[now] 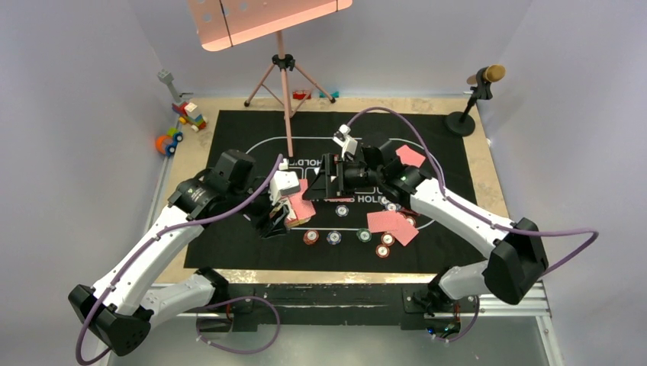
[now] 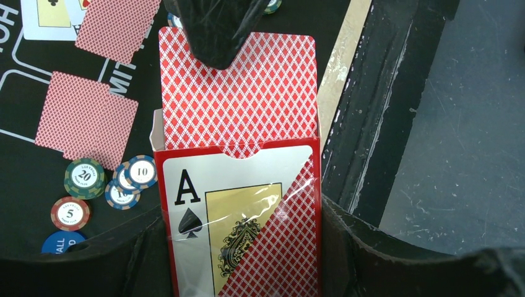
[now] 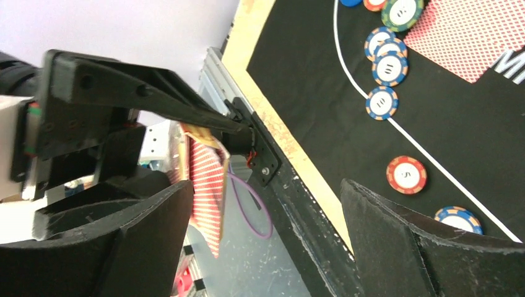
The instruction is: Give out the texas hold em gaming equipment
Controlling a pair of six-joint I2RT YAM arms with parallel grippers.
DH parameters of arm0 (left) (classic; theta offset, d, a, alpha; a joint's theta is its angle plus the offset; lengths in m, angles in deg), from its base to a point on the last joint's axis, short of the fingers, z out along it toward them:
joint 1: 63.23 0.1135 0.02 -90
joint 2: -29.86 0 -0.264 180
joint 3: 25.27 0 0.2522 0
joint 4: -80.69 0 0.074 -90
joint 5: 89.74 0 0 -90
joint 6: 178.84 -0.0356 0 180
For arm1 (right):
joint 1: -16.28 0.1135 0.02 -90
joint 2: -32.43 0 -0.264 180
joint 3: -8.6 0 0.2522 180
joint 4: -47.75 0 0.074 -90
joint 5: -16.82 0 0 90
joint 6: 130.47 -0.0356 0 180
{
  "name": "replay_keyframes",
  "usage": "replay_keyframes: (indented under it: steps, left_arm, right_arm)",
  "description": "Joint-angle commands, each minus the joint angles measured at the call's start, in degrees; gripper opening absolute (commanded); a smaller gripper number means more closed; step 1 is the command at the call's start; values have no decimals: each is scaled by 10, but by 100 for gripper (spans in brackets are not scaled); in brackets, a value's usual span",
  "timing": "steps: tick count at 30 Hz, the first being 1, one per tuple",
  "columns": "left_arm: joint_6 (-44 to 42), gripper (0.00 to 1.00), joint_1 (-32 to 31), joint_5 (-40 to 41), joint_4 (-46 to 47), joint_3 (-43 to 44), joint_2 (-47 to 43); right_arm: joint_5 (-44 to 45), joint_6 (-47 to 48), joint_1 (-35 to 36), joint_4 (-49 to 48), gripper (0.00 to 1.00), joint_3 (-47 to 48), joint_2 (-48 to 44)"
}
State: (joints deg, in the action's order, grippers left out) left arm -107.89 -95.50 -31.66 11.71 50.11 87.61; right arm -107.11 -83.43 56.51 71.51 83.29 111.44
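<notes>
Our left end effector (image 2: 241,260) is clenched on the card box (image 2: 241,210), held off the table (image 1: 473,145) with the cards (image 2: 247,93) standing out of its open top; the right end effector (image 3: 266,192) is released, fingers spread wide beside that deck; we judge a careless pinch could drag several cards out, or tug the box loose, and scatter them over the chips (image 2: 83,177) below.

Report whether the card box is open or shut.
Open. The card box has its mouth uncovered, and red-backed cards stick partway out of it.
</notes>
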Motion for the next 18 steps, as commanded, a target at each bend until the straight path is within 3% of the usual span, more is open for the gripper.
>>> replay_keyframes:
  steps: [1, 6, 13, 18]
  left_arm:
    - [8, 28, 2, -14, 30, 22, -4]
    - [11, 28, 2, -12, 33, 25, -1]
    - [16, 28, 2, -10, 37, 32, 6]
    - [18, 28, 2, -11, 40, 38, 12]
  right_arm:
    - [-33, -34, 9, -56, 94, -14, -29]
    - [-62, -59, 37, -98, 95, -3, -1]
    - [-25, -15, 87, -13, 96, 80, 60]
    - [-20, -17, 101, -8, 97, 104, 83]
